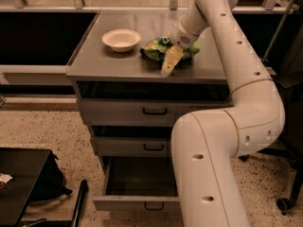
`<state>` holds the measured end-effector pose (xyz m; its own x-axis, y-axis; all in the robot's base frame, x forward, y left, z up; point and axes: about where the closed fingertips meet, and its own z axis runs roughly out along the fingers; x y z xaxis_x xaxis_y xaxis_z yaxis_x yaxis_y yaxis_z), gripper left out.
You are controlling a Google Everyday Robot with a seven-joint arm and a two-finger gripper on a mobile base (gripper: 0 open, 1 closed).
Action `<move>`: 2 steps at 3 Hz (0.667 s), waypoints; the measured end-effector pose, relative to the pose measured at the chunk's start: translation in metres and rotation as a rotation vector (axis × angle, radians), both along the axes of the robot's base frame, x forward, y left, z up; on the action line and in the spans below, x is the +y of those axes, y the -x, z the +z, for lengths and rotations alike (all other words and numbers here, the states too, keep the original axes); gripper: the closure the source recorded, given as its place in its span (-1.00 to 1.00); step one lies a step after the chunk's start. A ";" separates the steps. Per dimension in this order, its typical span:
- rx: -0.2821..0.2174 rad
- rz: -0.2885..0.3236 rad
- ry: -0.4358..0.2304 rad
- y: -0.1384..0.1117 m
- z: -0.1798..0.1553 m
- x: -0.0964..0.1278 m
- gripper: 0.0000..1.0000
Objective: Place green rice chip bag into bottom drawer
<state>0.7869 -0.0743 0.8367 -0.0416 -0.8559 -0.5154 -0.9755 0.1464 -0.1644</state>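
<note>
The green rice chip bag (156,49) lies crumpled on the grey cabinet top, right of the white bowl (121,39). My gripper (168,64) reaches down from the right onto the bag's front side, its tan tip just above the cabinet top. My wrist covers the bag's middle. The bottom drawer (136,203) is pulled open below, and its dark inside shows nothing in it. The two shallower drawers (142,111) above it are closed.
My white arm (222,141) curves down in front of the cabinet's right half and hides the right part of all the drawers. A black case (19,183) lies on the speckled floor at lower left. A chair base (289,200) stands at the right.
</note>
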 end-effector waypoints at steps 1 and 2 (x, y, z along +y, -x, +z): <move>0.000 0.000 0.000 0.001 0.000 0.000 -0.67; -0.033 -0.002 -0.003 -0.002 0.012 0.004 -0.20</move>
